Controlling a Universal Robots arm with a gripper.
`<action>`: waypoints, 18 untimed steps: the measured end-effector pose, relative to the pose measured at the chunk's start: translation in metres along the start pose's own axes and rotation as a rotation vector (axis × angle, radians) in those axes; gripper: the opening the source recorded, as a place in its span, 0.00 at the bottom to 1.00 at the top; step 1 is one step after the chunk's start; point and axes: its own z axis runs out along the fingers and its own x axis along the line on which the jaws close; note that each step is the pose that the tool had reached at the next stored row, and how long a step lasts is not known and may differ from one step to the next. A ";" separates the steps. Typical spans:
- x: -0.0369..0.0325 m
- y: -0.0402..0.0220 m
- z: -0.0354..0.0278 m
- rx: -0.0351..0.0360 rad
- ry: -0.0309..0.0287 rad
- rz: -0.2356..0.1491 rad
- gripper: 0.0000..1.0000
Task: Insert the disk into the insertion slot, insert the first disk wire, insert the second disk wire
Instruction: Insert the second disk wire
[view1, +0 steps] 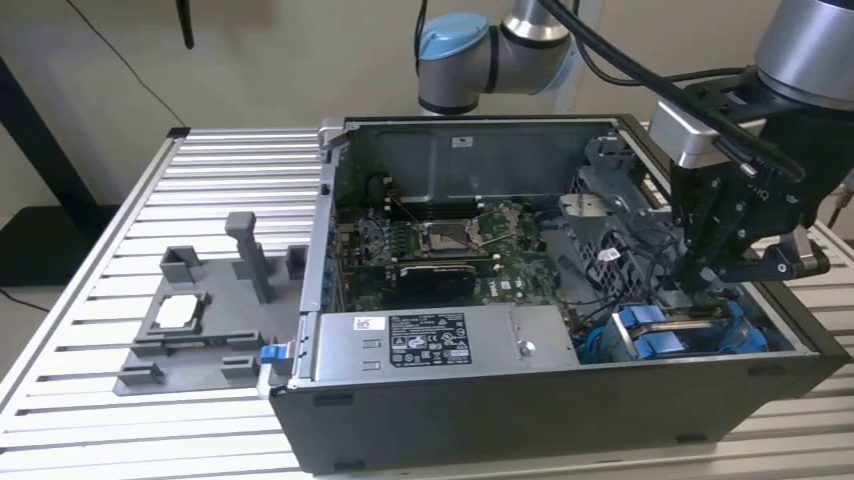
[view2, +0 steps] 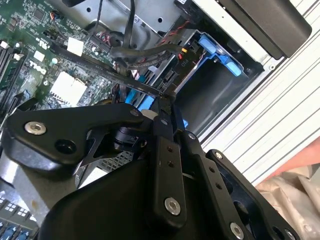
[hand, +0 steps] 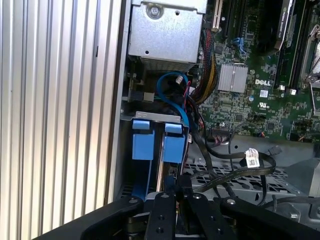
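Observation:
The disk's blue frame tabs (view1: 663, 336) stand in the insertion slot (view1: 781, 345) at the case's front corner, on the exterior view's right. In the first wrist view two blue tabs (hand: 143, 141) sit just under the bay's metal rim (hand: 150, 116). My gripper (view1: 703, 283) reaches down into the case right behind those tabs. Both wrist views show its fingers (hand: 165, 200) pressed together on the end of a black flat disk wire (view2: 125, 80). That wire (hand: 235, 176) loops away over the case floor and carries a white tag.
The grey power-supply box (view1: 427, 345) lies along the case's front. The motherboard (view1: 441, 240) fills the middle, with loose cable bundles (hand: 207, 75) beside the bay. A grey fixture tray (view1: 200, 325) rests on the slatted table (view1: 80, 330) on the exterior view's left.

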 end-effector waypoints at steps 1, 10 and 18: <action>0.0001 0.0000 0.0001 0.0002 -0.0025 0.000 0.16; 0.0056 0.0008 0.0050 0.0046 -0.0360 0.018 0.16; 0.0071 0.0014 0.0163 0.0066 -0.0364 0.054 0.16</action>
